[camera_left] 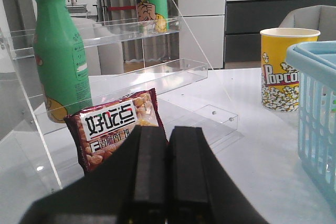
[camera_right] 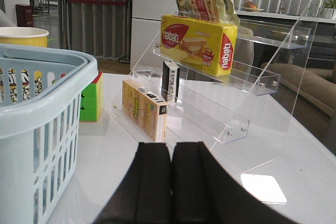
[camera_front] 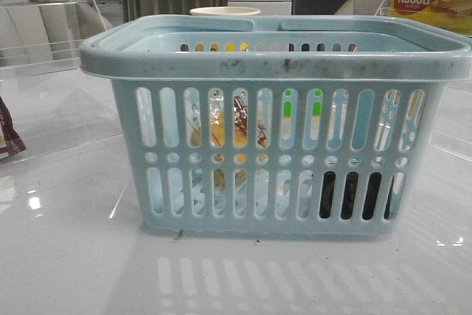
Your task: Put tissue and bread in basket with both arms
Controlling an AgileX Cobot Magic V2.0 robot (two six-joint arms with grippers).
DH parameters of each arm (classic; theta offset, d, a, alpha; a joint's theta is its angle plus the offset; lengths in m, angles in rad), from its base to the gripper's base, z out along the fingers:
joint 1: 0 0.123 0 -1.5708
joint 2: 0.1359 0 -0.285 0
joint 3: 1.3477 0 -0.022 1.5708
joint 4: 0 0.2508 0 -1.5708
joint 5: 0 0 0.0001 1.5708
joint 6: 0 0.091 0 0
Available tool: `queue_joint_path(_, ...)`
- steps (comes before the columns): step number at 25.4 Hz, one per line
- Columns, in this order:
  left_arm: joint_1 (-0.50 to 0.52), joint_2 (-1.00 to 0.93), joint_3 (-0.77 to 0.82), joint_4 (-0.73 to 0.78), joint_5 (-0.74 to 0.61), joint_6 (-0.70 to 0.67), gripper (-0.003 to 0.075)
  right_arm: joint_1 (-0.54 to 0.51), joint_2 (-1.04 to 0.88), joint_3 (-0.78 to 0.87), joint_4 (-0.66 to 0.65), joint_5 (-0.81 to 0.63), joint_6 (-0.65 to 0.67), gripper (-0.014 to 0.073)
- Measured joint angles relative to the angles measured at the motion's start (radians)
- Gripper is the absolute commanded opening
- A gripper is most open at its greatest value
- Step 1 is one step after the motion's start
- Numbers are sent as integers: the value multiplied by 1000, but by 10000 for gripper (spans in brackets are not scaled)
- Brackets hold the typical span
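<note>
Both my grippers are pressed together and hold nothing: the left gripper (camera_left: 167,182) sits at the bottom centre of its wrist view, the right gripper (camera_right: 171,182) likewise in its own.

The basket (camera_front: 273,53) fills the middle of the front view. Through its slots I see the bread (camera_front: 221,127), golden in clear wrap, standing up at centre left inside, and the tissue (camera_front: 352,195), a low near-black shape on the floor at lower right inside. Both lie between my arms, bread nearer the left, tissue nearer the right.

I judge the task as done; neither arm needs to reach in.
</note>
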Motion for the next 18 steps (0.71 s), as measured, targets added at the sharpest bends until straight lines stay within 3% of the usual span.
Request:
queue_joint_path(6, 0, 0, 0, 0, 0, 0, 91, 13, 0, 0, -54, 0, 69, 59)
queue_joint_path(18, 0, 0, 0, 0, 0, 0, 91, 15, 0, 0, -69, 0, 74, 59)
